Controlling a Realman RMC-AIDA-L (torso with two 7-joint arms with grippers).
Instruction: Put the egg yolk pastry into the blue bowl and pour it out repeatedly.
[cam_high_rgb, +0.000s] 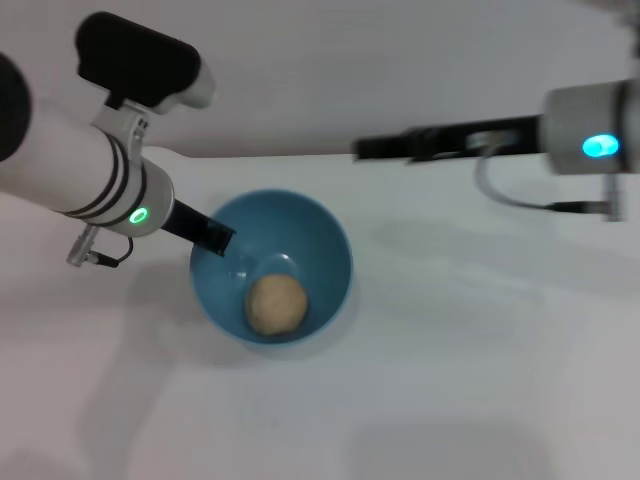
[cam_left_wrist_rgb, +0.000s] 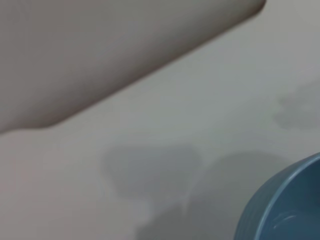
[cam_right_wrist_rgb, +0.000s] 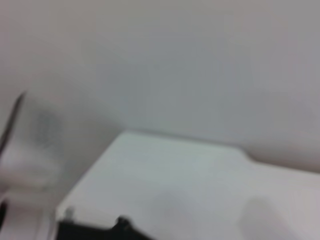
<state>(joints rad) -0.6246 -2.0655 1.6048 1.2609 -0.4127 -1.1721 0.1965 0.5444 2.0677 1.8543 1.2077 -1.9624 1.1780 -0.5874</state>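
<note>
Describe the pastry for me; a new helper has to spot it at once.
On the white table stands a blue bowl, with the left gripper at its rim. The pastry lies inside at the bottom: a small pale tan ball, the only thing in the bowl.

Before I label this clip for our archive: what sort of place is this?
Probably a lab test bench, not a kitchen: a bare white table against a plain wall, holding only a blue bowl with a pastry inside, the left gripper at its rim.
</note>
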